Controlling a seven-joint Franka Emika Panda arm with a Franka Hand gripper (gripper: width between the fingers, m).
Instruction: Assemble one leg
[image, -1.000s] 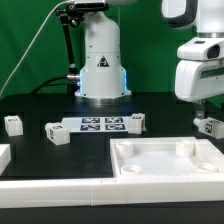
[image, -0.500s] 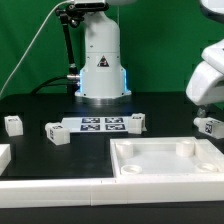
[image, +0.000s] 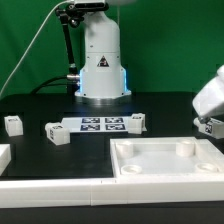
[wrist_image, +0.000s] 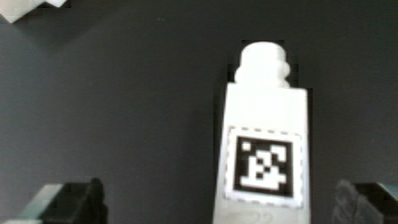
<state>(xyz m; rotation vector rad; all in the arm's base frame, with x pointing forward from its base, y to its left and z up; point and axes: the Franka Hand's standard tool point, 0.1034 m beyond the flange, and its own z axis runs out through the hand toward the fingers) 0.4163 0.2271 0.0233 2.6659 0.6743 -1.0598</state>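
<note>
White top, exterior view: the top lies near the gripper with its sockets bare. Nothing is fitted, so I judge that grasping and fitting are both left to do.
Leg, exterior view: the leg lies on the table just under the gripper; the jaws are too hidden to read.
Wrist view only: the fingers are spread either side of the leg, apparently not touching it. The tag faces the camera.

Leg partly off-frame
</note>
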